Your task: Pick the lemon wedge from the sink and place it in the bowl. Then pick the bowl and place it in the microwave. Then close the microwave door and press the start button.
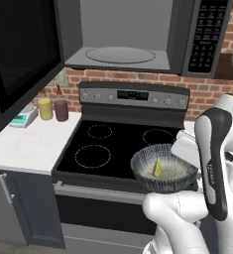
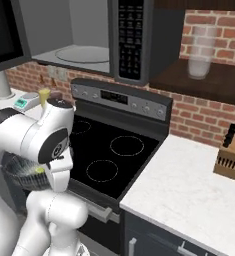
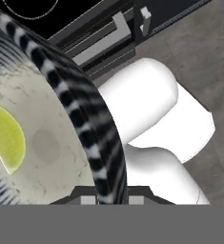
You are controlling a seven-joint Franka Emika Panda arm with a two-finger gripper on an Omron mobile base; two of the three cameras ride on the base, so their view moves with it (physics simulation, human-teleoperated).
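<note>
My hand (image 3: 111, 200) is clamped on the bowl (image 1: 163, 167) rim, one finger each side of the wall, at 6 o'clock in the hand view. Bowl's lifted off the stove (image 1: 123, 146) front edge w/ the lemon wedge (image 1: 157, 169) inside, at 9 o'clock from my grip. Risk: rim-only pinch, so if the bowl tilts on the way up the wedge could slide out. Microwave (image 1: 120, 54) is up at 12, open, turntable bare. Microwave door (image 1: 21, 54) hangs out at 10 and could catch my swing. Two candles (image 1: 52, 109) on the counter (image 1: 29, 146), well clear.
</note>
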